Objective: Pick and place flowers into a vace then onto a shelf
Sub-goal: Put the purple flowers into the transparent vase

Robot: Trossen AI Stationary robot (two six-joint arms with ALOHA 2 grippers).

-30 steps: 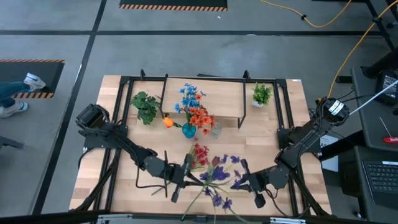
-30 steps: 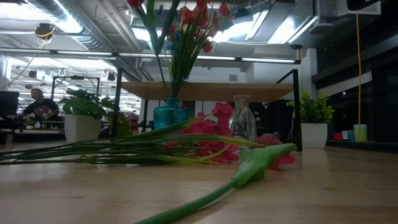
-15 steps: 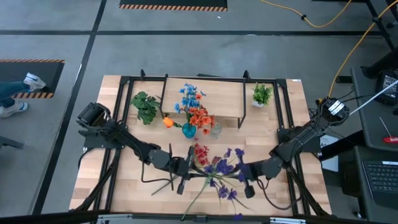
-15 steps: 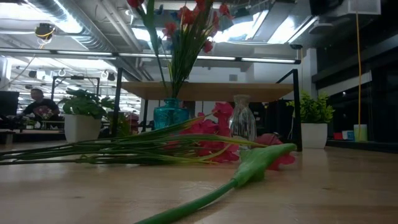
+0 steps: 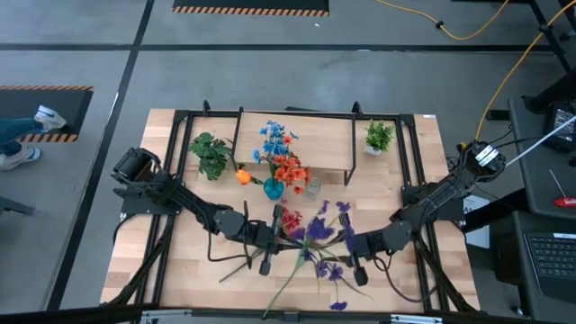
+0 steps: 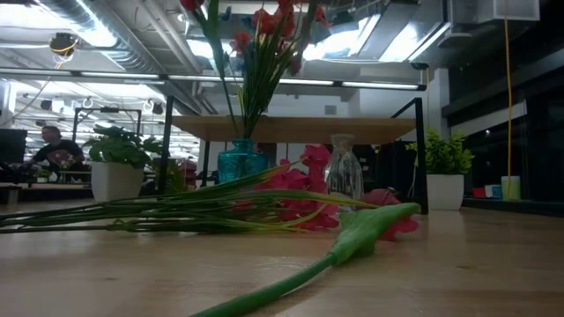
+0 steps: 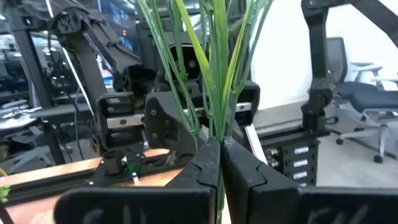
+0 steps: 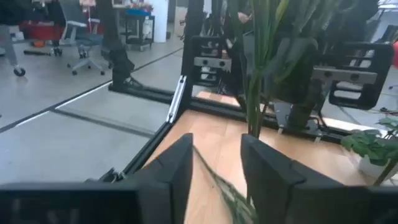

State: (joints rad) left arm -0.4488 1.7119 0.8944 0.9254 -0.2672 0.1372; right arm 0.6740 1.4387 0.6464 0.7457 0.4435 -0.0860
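My left gripper is shut on a bunch of purple flowers with long green stems, near the table's middle. My right gripper stands open just right of the blooms; the green stems rise a little beyond its fingertips. Red flowers lie flat on the tabletop. A teal vase holds blue and orange flowers in front of the shelf. Beside it stands a clear glass vase. An orange tulip leans left out of the teal vase. My left gripper pinches several of the purple flowers' green stems together between its two fingers, which lie across them. The stems rise out of the hold, with the blooms toward the right arm. Their lower ends hang down below my left gripper.
Two potted plants stand at the shelf's ends, one left and one right. A loose green stem lies on the near tabletop. Black frame rails border the table. A person sits far off.
My right gripper has gone toward the table's left and far edge and has opened. My left gripper has gone toward the far right with the purple flowers. The bunch, earlier spread low near the front edge, now stands drawn together and raised farther from that edge.
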